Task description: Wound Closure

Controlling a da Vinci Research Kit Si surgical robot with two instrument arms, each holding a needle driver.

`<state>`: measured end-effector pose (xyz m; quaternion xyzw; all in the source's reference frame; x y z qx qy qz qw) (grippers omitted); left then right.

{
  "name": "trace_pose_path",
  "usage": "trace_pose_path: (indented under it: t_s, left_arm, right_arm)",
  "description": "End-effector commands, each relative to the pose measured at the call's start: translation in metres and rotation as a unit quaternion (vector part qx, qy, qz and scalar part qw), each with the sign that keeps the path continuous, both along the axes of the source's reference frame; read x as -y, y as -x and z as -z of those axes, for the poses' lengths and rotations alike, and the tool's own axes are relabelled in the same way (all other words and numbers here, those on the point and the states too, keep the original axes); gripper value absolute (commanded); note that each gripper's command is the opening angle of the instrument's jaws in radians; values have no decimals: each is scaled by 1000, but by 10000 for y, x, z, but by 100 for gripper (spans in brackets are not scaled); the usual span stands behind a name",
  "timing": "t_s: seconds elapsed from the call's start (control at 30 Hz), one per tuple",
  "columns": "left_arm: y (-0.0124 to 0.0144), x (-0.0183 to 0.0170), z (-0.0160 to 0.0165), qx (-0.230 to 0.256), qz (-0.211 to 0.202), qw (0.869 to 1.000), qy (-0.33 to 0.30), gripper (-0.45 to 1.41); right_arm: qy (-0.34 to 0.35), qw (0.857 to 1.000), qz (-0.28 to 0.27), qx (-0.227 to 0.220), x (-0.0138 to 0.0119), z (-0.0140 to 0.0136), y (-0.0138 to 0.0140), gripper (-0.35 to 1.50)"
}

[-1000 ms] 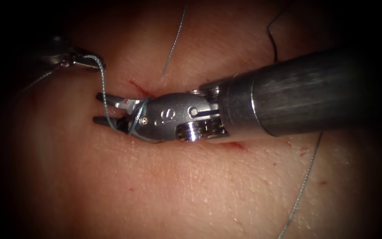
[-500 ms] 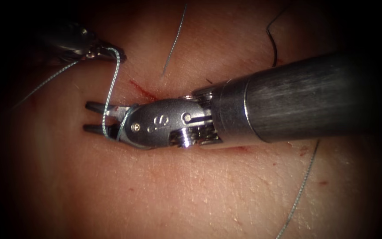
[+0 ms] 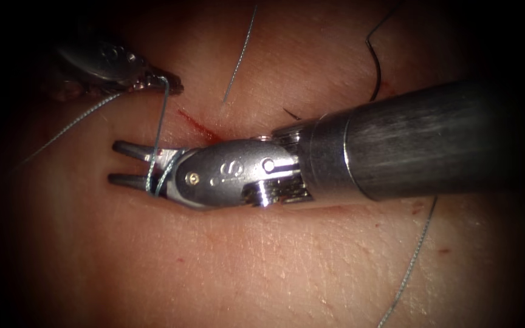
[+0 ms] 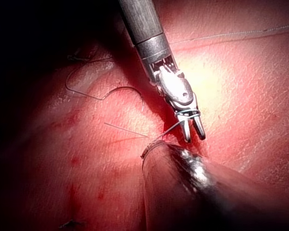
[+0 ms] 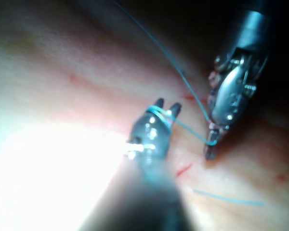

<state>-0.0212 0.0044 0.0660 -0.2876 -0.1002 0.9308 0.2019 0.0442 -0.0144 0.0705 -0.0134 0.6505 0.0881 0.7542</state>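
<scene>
Left hand: clamped on the thin pale-blue thread.
Right hand: parted, gripping nothing, thread looped around it.
Dark curved steel needle: lying free on the pink tissue, right of the cut.

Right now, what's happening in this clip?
The left tool holds the thread in shut jaws, left of the cut. From there the thread runs down and wraps around the right tool, whose jaws are open and hold nothing. The needle lies free on the tissue, up to the right of the cut, not in it.
</scene>
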Motion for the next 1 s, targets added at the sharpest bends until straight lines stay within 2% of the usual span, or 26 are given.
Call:
trace_pose_path:
  t_s: [0.03,0.4,0.5,1.0]
  left_arm:
    - [5,3,-6,2,-1,1000,0,-45]
    - [-1,18,-2,4,-6,1000,1,-45]
    - [-1,25,-1,6,-8,1000,1,-45]
    - [-4,56,0,12,-12,1000,-1,-45]
  right_arm:
    - [-8,1000,-8,-12,4,-6,-3,34]
    - [-17,995,-96,-36,-26,10,34,29]
    - [-22,990,-133,-27,-30,8,45,24]
    - [-71,971,-230,1,-45,-10,82,20]
